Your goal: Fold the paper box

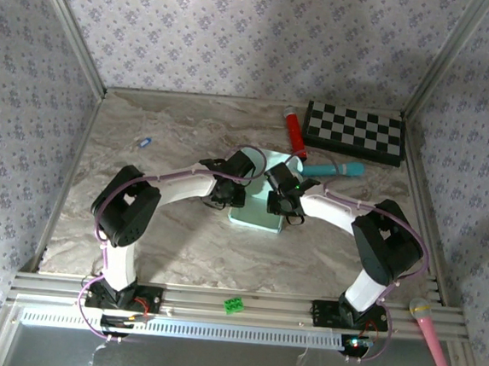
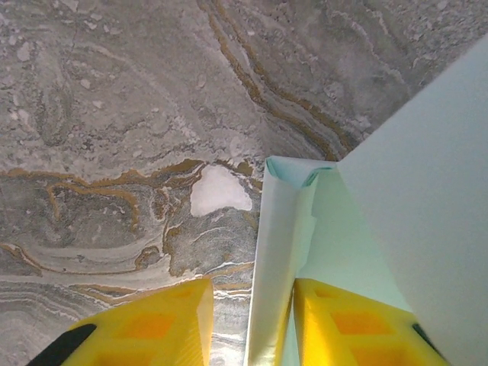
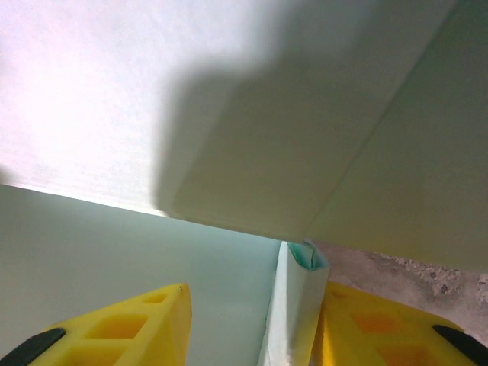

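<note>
A grey-brown marbled table (image 1: 180, 237) spans the floor of the cell, with patterned wallpaper panels on the left, far and right sides. The left arm (image 1: 126, 211) and the right arm (image 1: 389, 243) rise from the near rail and bend inward, meeting over the middle of the table.

At the far right corner lies a black-and-white checkerboard (image 1: 354, 131). The paper box (image 1: 257, 214), pale mint card, sits at the centre of the table between the two wrists, with its near edge showing below them.

The left gripper (image 2: 252, 286) stands on the box's left side. In the left wrist view an upright card wall runs between its yellow fingers (image 2: 152, 324), close against the right one, while the left one is clear of the card over bare marble; the jaws stand apart and do not pinch.

The right gripper (image 3: 254, 288) stands on the box's right side. In the right wrist view a folded card wall rises between its fingers (image 3: 137, 328), just beside the right one, with a wide gap to the left one; these jaws are also parted, with no clamp on the card.

A red cylinder (image 1: 295, 132) lies just left of the checkerboard, and a teal microphone (image 1: 336, 169) lies near the box's far right. A pink microphone (image 1: 429, 333) rests on the near rail at the right, a small green piece (image 1: 234, 304) lies on the rail's middle, and a tiny blue thing (image 1: 144, 142) lies far left.
</note>
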Action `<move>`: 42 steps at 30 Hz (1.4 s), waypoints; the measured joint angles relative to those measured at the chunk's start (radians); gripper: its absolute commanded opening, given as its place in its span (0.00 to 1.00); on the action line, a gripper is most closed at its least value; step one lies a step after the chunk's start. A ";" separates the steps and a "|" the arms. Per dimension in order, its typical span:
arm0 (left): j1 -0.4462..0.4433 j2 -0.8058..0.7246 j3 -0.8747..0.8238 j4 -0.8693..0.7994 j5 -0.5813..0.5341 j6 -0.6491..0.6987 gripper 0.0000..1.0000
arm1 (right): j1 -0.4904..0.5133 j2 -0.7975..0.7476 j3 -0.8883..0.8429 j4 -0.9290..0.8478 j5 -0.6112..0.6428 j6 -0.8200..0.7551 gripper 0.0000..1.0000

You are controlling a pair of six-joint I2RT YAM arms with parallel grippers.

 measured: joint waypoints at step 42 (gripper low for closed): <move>-0.013 0.037 0.008 0.054 -0.078 0.032 0.11 | 0.000 0.032 0.000 0.003 -0.006 0.000 0.38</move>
